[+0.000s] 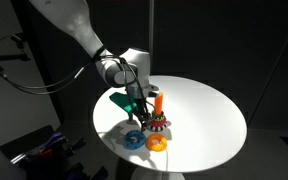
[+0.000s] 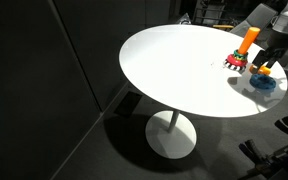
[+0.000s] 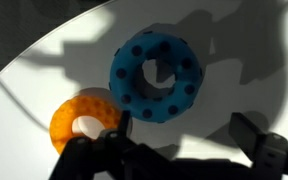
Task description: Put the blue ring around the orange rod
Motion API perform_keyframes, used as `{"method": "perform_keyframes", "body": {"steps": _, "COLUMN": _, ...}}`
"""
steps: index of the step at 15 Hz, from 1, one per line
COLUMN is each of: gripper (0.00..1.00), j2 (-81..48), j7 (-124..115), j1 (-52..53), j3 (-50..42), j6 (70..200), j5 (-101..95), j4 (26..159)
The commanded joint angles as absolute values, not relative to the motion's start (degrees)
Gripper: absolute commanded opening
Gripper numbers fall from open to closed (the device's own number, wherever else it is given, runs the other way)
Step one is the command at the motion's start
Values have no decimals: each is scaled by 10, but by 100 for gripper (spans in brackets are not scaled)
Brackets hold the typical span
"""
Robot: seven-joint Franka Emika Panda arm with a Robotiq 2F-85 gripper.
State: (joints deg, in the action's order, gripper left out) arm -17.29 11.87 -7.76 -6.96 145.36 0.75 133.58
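The blue ring (image 3: 134, 88) lies flat on the white table, dotted with dark spots, and fills the upper middle of the wrist view. It also shows in both exterior views (image 1: 133, 139) (image 2: 265, 84). The orange rod (image 1: 158, 102) (image 2: 249, 40) stands upright on its ridged red, green and white base (image 1: 158, 123) just behind the rings. My gripper (image 3: 184, 135) (image 1: 138, 108) hovers above the blue ring, open and empty, with its fingers apart and the ring just beyond the fingertips.
A yellow-orange ring (image 3: 64, 122) (image 1: 157, 144) lies flat right beside the blue ring. The round white table (image 1: 209, 115) (image 2: 174, 60) stands on a single pedestal, and its edge runs close to the rings. Dark surroundings and cables lie around the table.
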Motion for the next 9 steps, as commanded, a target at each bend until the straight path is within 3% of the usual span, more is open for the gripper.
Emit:
{"method": "perform_keyframes", "body": {"steps": 1, "gripper": 100, "j2": -180, "j7": 131, "j1": -86, "j3": -58, "j6": 1477, "j5": 5, "j4": 1341}}
{"method": "perform_keyframes", "body": {"steps": 9, "gripper": 100, "j2": -187, "j7": 120, "j1": -79, "j3": -52, "j6": 1491, "j5": -10, "j4": 1358}}
